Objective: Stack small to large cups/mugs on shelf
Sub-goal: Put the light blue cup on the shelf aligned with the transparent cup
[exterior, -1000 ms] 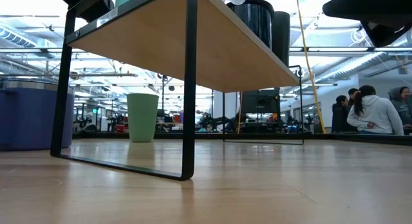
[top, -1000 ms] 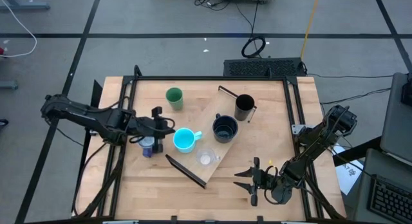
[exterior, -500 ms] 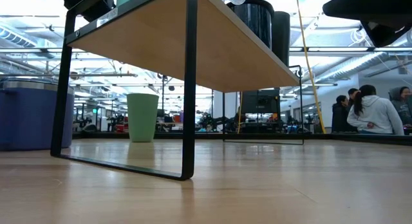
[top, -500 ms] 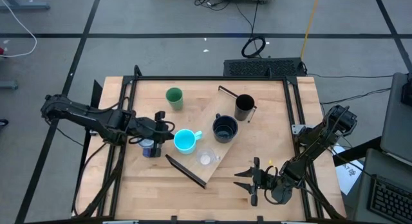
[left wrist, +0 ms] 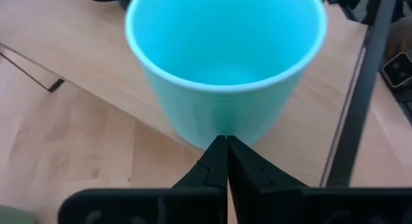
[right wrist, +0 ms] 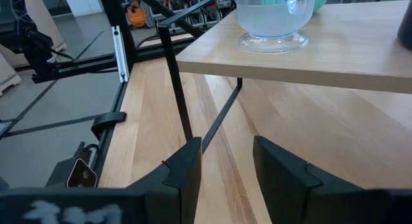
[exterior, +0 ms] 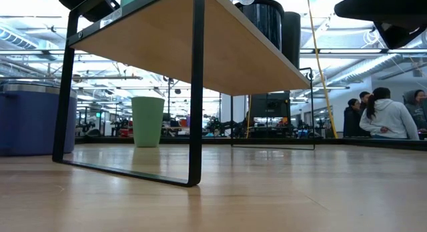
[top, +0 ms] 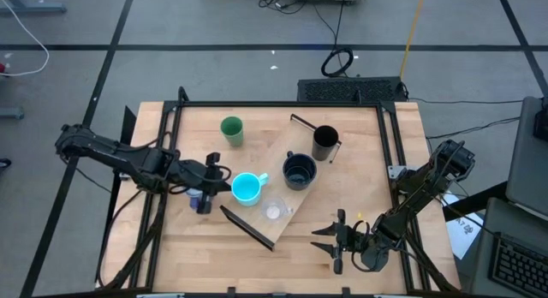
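On my shelf [top: 282, 182] I count 4 cups; the green tumbler [top: 231, 130] and blue-purple mug [top: 200, 198] wait on the bench [top: 360, 169]. Left claw [top: 217, 180] clenched empty beside the cyan mug [top: 246, 187]; right claw [top: 330, 240] parked, released.

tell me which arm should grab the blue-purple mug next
Left. The left gripper already sits right above the blue-purple mug, off the shelf by its near-left end. The right gripper waits open at the table's near right, across the shelf.

The shelf [top: 282, 165] was pale smooth wood on matt dark metal brackets; the cyan mug [left wrist: 225, 63] looked matt plastic.
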You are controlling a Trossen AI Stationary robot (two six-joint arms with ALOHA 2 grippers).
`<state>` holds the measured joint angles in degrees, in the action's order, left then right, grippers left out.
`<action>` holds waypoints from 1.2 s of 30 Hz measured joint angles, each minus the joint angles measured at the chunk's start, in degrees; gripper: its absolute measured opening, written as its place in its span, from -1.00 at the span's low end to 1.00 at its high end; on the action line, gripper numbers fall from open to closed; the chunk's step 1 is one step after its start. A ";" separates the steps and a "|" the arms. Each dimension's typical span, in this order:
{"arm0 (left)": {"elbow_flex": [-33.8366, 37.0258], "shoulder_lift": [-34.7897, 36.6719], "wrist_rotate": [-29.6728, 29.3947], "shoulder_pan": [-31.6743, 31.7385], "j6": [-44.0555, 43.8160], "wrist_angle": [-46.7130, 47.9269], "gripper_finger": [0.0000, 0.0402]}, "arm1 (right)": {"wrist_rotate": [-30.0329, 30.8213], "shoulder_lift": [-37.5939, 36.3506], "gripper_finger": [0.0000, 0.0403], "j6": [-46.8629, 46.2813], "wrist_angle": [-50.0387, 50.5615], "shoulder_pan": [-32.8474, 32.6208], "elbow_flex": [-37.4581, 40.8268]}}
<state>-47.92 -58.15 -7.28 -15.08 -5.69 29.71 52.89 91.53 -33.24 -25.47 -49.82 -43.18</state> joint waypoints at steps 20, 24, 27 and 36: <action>-0.02 -0.02 -5.97 2.83 4.30 0.27 -0.99 | 0.00 0.00 -0.35 1.14 0.00 1.14 0.00; -0.02 -0.02 -3.65 4.40 6.29 -2.86 -0.96 | 0.00 0.00 -0.35 1.16 0.00 1.14 0.00; -0.02 -0.02 -1.63 4.95 6.71 -4.04 -0.96 | 0.00 0.00 -0.35 1.22 0.00 1.14 0.00; -0.04 -0.75 -0.53 4.84 6.67 -4.54 -0.96 | -0.03 0.00 -0.35 1.45 0.02 1.14 0.00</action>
<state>-47.97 -58.90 -7.82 -10.24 0.98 25.17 52.86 91.53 -31.79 -25.45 -48.69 -43.18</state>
